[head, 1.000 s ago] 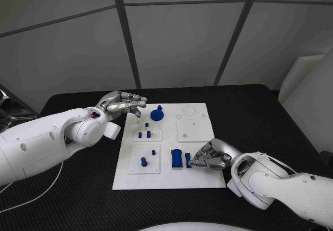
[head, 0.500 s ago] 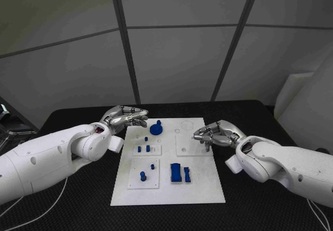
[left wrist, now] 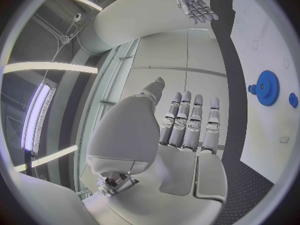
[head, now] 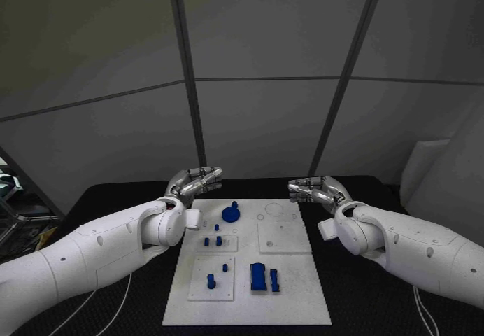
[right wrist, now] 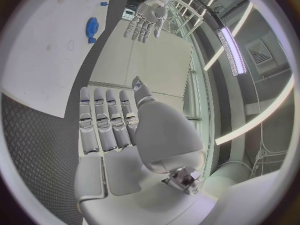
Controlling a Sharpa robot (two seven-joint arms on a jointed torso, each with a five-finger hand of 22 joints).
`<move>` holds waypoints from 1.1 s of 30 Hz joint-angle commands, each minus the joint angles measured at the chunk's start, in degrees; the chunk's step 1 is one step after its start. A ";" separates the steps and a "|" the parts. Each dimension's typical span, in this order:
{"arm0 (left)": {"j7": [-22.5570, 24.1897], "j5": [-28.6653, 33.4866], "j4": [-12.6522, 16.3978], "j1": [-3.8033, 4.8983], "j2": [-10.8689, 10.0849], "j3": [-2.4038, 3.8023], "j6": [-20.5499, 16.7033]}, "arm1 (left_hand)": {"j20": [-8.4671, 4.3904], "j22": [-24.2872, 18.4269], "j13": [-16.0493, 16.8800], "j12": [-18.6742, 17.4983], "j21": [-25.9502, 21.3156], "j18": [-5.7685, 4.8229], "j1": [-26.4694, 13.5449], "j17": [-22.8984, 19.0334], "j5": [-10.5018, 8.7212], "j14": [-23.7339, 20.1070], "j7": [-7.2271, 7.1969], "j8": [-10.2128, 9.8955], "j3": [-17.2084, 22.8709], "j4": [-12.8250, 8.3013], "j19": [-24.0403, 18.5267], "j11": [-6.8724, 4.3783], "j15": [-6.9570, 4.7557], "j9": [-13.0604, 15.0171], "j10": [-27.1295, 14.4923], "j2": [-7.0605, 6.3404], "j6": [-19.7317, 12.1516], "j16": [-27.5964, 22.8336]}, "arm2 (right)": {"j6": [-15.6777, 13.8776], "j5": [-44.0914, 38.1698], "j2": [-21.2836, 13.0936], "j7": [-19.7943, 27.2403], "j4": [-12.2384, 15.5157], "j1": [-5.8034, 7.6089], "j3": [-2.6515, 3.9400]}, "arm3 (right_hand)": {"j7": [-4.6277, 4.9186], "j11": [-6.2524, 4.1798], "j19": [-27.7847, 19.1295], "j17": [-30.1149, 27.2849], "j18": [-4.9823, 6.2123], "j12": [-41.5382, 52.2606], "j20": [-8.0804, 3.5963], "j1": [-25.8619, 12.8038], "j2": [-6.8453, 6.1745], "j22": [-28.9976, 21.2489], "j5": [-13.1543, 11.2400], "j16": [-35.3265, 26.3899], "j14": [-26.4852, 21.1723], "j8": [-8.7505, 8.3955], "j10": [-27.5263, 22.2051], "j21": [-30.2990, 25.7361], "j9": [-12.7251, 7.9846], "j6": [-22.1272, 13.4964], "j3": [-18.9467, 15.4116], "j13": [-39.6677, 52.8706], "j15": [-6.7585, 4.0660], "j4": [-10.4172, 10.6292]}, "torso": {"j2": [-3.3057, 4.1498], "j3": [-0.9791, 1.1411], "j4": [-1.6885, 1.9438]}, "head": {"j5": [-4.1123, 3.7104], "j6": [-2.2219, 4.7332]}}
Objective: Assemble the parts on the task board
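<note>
While both arms reach in from the frame's side edges in the head view, the task board [head: 287,280] lies flat on the black worktop [head: 373,308] in the lower centre of the frame, its long side running away from the robot.

Left hand [head: 196,182]: raised at the far left corner of the board, just left of centre frame, fingers [left wrist: 187,120] straight, side by side, holding nothing. The left wrist view shows the same flat palm with the fingers extended together.

Right hand [head: 317,189]: raised beyond the far right corner of the board, just right of centre frame, fingers [right wrist: 106,117] likewise straight and empty. The two hands sit level with one another and well apart.

Parts, all blue, all resting on or standing in the board, none touched by either hand:
- gear [head: 231,213], upper left area of the board, the part nearest the left hand; also seen in the left wrist view [left wrist: 267,87] and the right wrist view [right wrist: 92,24].
- two short pegs [head: 212,241], side by side in a raised white square below the gear, a smaller peg [head: 217,227] between them and the gear.
- upright peg [head: 211,281] and a small peg [head: 224,267] in the lower left square.
- block [head: 258,276] with a narrower block [head: 274,280] just beside it, lower middle of the board.

Upper right of the board: a bare raised white square [head: 278,238] with faint circular outlines above it.
</note>
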 commanded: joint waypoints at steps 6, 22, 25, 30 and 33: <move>4.91 2.45 -3.39 -0.02 2.54 0.10 -6.50 | 0.20 -7.22 -0.04 1.26 -0.57 -1.24 -0.08 -5.33 -0.10 -8.34 -0.59 -0.19 -4.53 1.07 -7.01 -0.70 0.16 -0.13 -5.14 1.46 -2.96 -0.67 | 3.92 4.15 3.16 3.77 -4.40 0.17 0.06 | -0.29 0.01 -2.47 -4.70 1.05 -0.48 1.17 -3.44 1.10 -5.95 -0.33 -0.48 -2.07 -0.15 -1.76 -0.23 -3.48 -0.86 -0.51 -4.46 -0.27 -3.27 | -0.47 0.19 0.08 | -0.01 0.57; 5.46 0.75 12.26 -0.74 -2.94 -3.10 -17.30 | -10.07 -16.19 -3.66 -4.20 -3.46 -5.70 -47.52 -8.63 -5.92 -30.52 -7.34 -3.85 -12.97 -5.49 -22.99 -5.68 -5.82 -3.82 -34.63 6.05 -33.28 -3.55 | -13.28 9.04 -3.35 6.87 11.62 -1.08 -0.95 | -8.73 -7.26 -30.55 -8.71 -4.72 -3.88 -7.97 -48.00 -5.15 -17.48 -7.55 -3.93 -34.51 -3.71 -35.18 -3.68 -7.45 -34.21 6.99 -8.07 -6.88 3.70 | -3.10 0.93 4.76 | -2.12 -2.10; 6.52 0.60 16.86 -0.94 -4.52 -4.05 -21.58 | -11.00 -16.97 -3.66 -4.20 -3.46 -5.69 -51.66 -8.63 -5.92 -32.44 -7.34 -3.85 -12.97 -5.49 -24.34 -5.68 -5.82 -3.82 -37.20 6.05 -35.92 -3.55 | -18.86 11.64 -5.64 8.87 17.38 -1.49 -1.30 | -8.73 -7.26 -33.05 -8.71 -4.73 -3.88 -8.76 -51.93 -5.15 -18.49 -8.21 -3.93 -37.37 -3.71 -38.11 -3.68 -7.45 -37.16 6.99 -8.07 -6.88 3.70 | -3.20 0.96 4.92 | -2.20 -2.19; 7.49 0.47 21.10 -1.12 -5.97 -4.93 -25.51 | -12.02 -17.84 -3.66 -4.20 -3.46 -5.69 -56.16 -8.63 -5.92 -34.55 -7.34 -3.85 -12.97 -5.49 -25.80 -5.68 -5.82 -3.82 -40.00 6.05 -38.78 -3.55 | -24.61 14.32 -8.01 10.94 23.32 -1.91 -1.67 | -8.73 -7.26 -35.67 -8.71 -5.36 -3.88 -9.61 -56.15 -5.15 -19.58 -12.31 -3.93 -40.44 -3.71 -41.28 -3.68 -7.45 -40.33 6.99 -8.07 -6.88 3.70 | -3.20 0.96 4.92 | -2.20 -2.19; 7.77 0.44 22.36 -1.17 -6.40 -5.19 -26.68 | -16.43 -21.94 -3.66 -4.20 -3.46 -5.69 -58.90 -8.63 -5.92 -35.79 -7.34 -3.85 -12.97 -5.49 -26.71 -5.68 -5.82 -3.82 -41.69 6.05 -40.56 -3.55 | -26.96 15.41 -8.98 11.78 25.75 -2.08 -1.82 | -8.73 -7.26 -37.38 -8.71 -9.38 -3.88 -13.92 -58.80 -5.15 -20.27 -12.31 -3.93 -42.36 -3.71 -43.21 -3.68 -7.45 -42.31 6.99 -8.07 -6.88 3.70 | -3.20 0.96 4.92 | -2.20 -2.19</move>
